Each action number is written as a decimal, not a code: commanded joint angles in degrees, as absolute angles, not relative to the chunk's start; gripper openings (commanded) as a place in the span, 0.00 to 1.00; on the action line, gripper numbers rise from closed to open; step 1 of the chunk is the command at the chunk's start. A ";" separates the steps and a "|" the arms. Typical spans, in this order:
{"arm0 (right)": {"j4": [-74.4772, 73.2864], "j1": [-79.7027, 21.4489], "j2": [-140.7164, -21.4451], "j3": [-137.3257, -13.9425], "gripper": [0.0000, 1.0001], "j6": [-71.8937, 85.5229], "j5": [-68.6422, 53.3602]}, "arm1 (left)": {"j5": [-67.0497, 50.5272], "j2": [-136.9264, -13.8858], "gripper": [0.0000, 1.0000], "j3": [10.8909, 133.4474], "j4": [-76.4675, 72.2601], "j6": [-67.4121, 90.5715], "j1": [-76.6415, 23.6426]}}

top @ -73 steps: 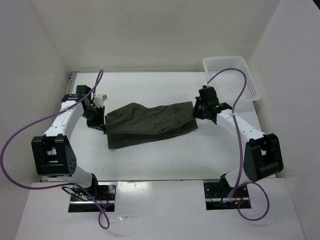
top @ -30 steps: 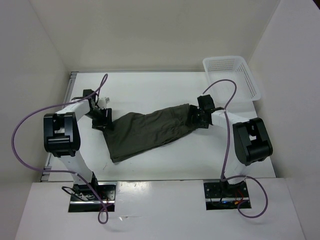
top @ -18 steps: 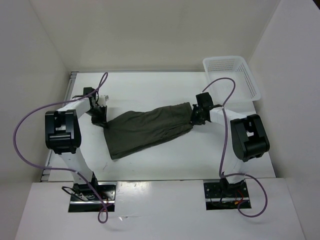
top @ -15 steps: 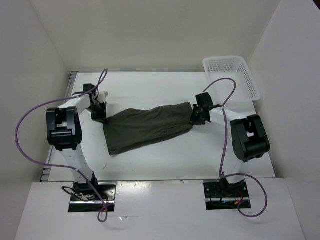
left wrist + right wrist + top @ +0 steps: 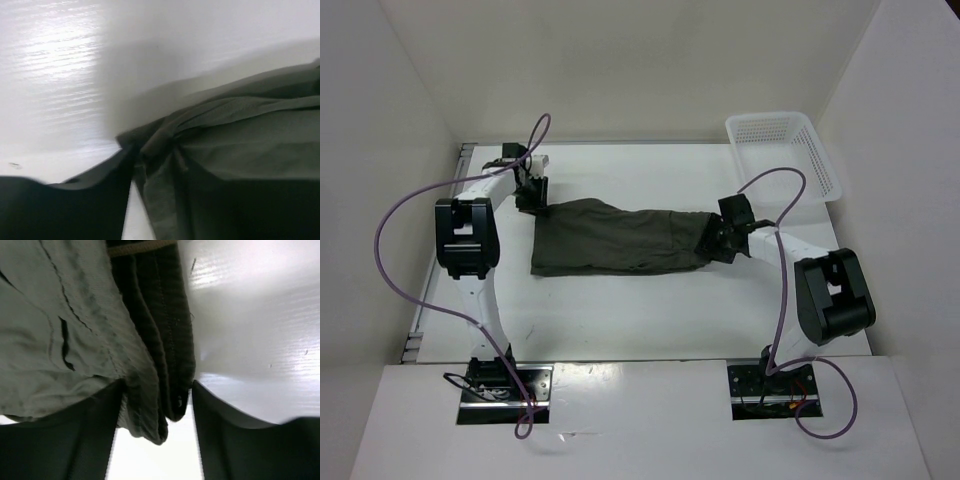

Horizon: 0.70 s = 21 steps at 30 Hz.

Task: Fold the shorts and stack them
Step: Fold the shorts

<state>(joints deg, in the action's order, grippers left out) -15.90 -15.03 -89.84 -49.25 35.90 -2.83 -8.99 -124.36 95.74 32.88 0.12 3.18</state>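
- The left arm reaches to the far left part of the tabletop, with a purple cable looping out beside it.
- The left tool sits right at the far left corner of the shorts, touching the cloth there.
- From its wrist camera, one dark finger shows at the lower left, and a bunched corner of the green cloth rises just beside it. The other finger is only a dark blur on the other side of the bunch, but this tool is spread a little, not pinching.
- The shorts lie flat in the middle of the tabletop as one long dark olive band, running left to right between the two tools.
- The right tool is at the right end of the shorts, low on the cloth.
- Its wrist view shows both fingers standing apart, with the thick folded edge of the shorts lying between them and a tan strip of cloth crossing the top. The tool looks spread rather than clamped.
- A white lattice basket stands at the far right corner of the tabletop, well apart from the shorts.
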 commanded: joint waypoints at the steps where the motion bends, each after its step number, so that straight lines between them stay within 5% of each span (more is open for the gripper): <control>1: -16.61 -15.47 -87.71 -48.17 0.65 36.39 -3.43 | -7.29 -124.99 0.48 92.65 31.55 0.00 3.69; 6: -17.23 -16.00 -89.20 -47.64 0.67 37.70 -4.04 | -8.78 -117.43 0.62 88.69 32.69 0.00 3.69; 12: -13.98 -17.92 -95.34 -47.64 0.63 39.90 -4.92 | -6.69 -109.86 0.68 85.17 34.45 0.00 4.22; 15: -13.37 -18.98 -98.25 -49.31 0.50 39.90 -5.63 | -4.58 -109.25 0.69 82.90 34.98 0.00 4.22; 17: -13.36 -18.98 -100.45 -50.44 0.24 39.90 -6.33 | -4.05 -109.25 0.69 81.74 34.98 0.00 4.22; 21: -14.50 -18.98 -101.16 -50.98 0.03 40.43 -3.88 | -5.44 -111.09 0.69 80.24 34.98 0.00 4.22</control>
